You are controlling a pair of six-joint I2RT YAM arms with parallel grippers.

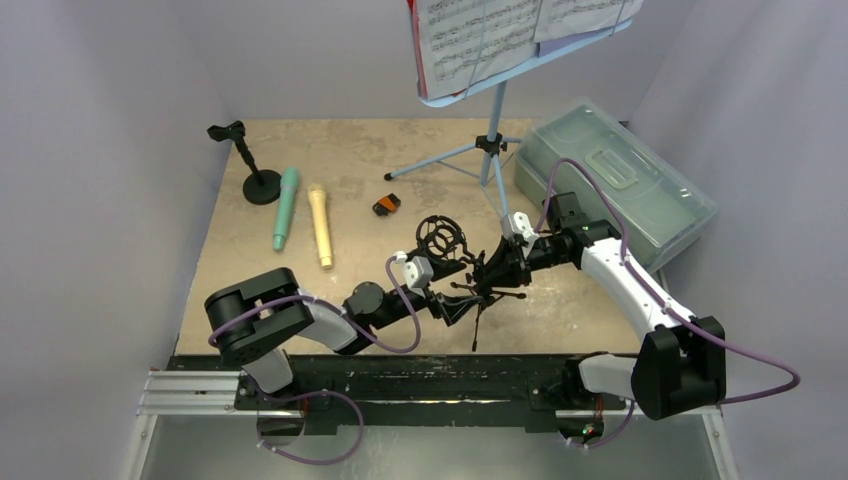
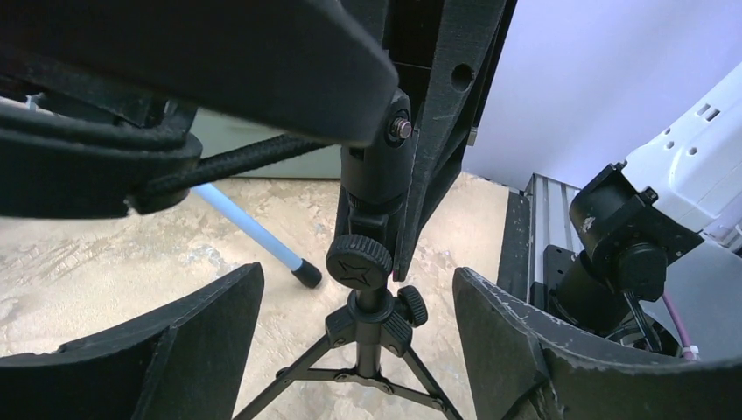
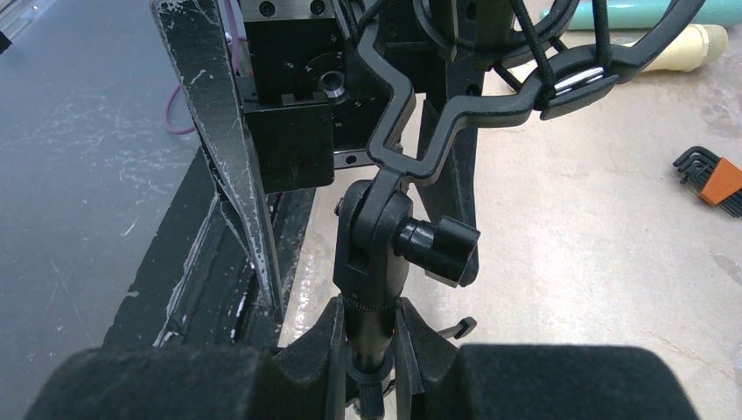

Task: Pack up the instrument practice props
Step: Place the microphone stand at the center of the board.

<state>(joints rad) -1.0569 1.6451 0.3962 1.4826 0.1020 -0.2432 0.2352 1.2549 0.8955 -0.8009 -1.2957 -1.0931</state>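
Right jaws: the right gripper [image 3: 371, 352] is pinched on the lower stem of the black microphone tripod [image 3: 374, 229], just under its tilt joint and thumb knob; the grip looks centred
Left jaws: the left gripper [image 2: 357, 302] stands spread, one finger on each side of the tripod's leg hub, touching neither side; the legs are splayed below it
Tripod's place: between the two arms, over the middle of the table [image 1: 330, 150] toward its near edge; the shock mount [image 1: 438, 238] at its top is empty; I cannot tell whether its feet touch the table
Step in hand: most likely collapsing the tripod for packing; the right arm holds it, the left is placed at the hub
Next move: calls for the left fingers to close squarely on the hub or its locking knob without knocking the legs, then fold the legs against a steady stem; the plastic box [image 1: 610, 180] at the right edge looks shut, so its lid will need opening
Not yet packed: teal microphone [image 1: 286, 208] and beige microphone [image 1: 320, 225] lying side by side toward the left edge; round-base pole [image 1: 250, 165] near the far-left corner; music rack [image 1: 495, 120] standing at the far edge beside the box, music sheets [image 1: 480, 30] on it
Stray item: hex keys [image 1: 387, 205] mid-table
Writing: printed staves on the sheets, too small to read; no brand or label legible anywhere
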